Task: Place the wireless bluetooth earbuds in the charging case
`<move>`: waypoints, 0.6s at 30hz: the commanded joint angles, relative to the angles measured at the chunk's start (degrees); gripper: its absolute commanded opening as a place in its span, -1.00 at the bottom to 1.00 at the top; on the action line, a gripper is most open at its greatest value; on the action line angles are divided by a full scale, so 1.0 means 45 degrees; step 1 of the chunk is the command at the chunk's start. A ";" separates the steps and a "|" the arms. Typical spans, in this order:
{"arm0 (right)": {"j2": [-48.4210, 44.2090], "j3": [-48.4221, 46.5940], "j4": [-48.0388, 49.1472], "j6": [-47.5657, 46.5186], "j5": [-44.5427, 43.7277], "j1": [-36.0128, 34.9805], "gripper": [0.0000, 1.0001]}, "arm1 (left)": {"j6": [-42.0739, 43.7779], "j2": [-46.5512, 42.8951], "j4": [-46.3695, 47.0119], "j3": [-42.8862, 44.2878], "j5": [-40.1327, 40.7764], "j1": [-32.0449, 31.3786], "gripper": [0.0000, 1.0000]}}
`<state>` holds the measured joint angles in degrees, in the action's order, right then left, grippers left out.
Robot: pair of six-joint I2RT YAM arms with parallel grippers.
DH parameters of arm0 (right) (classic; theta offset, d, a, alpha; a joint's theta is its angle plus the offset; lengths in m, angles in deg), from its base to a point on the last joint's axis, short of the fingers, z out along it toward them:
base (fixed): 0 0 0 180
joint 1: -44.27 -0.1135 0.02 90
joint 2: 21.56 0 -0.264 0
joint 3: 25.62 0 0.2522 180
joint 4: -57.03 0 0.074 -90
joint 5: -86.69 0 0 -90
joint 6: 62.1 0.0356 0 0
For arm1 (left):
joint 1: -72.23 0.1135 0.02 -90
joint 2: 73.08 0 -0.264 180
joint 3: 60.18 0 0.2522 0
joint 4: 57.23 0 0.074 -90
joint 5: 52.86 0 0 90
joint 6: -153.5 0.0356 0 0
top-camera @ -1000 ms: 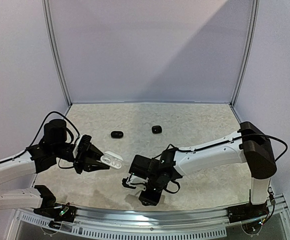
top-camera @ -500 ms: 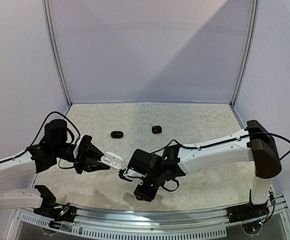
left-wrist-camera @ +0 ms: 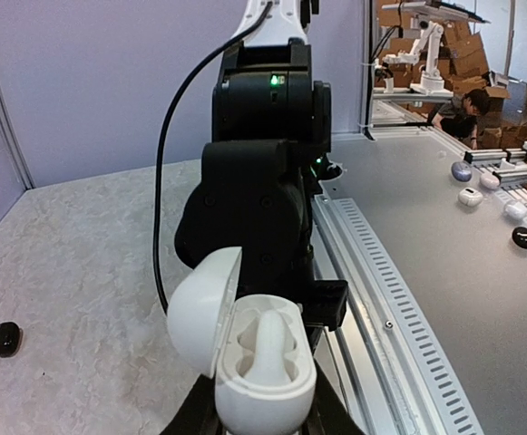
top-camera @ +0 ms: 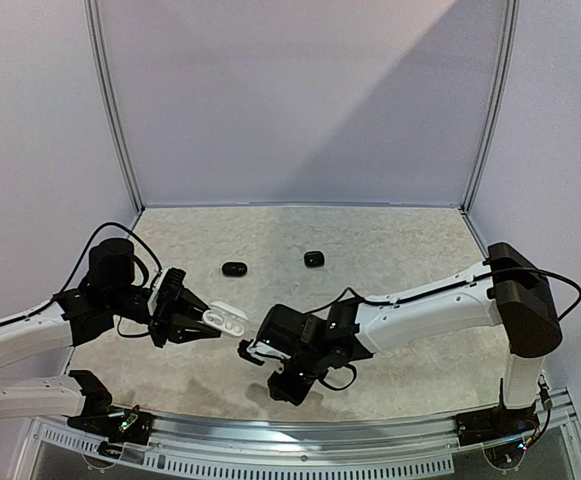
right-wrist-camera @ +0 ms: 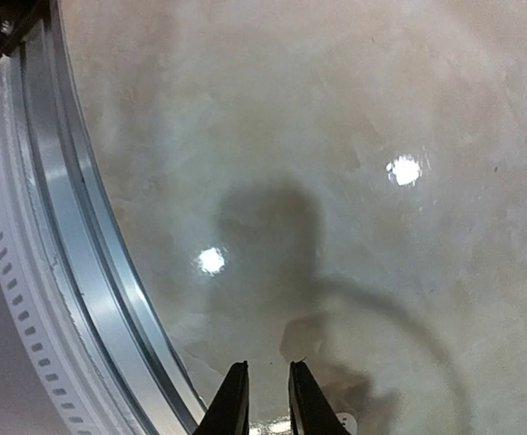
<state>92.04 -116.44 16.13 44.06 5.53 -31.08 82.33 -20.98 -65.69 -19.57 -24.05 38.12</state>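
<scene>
Left arm: raised, reaching right; left gripper (top-camera: 192, 325) clamped on the white charging case (left-wrist-camera: 263, 372), lid swung open; one white earbud (left-wrist-camera: 268, 340) seated upright inside. Right arm: stretched left across the near edge; right gripper (right-wrist-camera: 261, 381) near the case, pointing down, fingers almost together, nothing seen between.

Holds the left arm raised, reaching right, left gripper (top-camera: 200, 324) clamped on the charging case (top-camera: 227, 320). Stretches the right arm leftward across the near side, right gripper (right-wrist-camera: 261, 399) tilted downward, fingers almost together.
</scene>
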 commanded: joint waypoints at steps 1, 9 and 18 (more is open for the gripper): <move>0.0243 0.0572 -0.0225 0.0572 -0.0231 -0.0084 -0.71 | -0.0022 -0.0018 0.0189 0.0183 -0.0015 0.0021 -1.00; 0.0111 0.0654 -0.0765 0.0618 -0.0234 -0.0173 -0.78 | -0.0024 0.0025 0.0288 0.0171 0.0040 0.0040 -1.00; 0.0182 0.0209 -0.1704 0.0160 -0.0010 -0.0608 -0.83 | -0.0021 0.0042 0.0345 0.0107 0.0054 0.0040 -1.00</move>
<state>92.57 -114.76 13.18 45.61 4.72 -32.24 82.33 -20.96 -65.65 -19.57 -23.87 38.12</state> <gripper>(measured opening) 0.087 0.247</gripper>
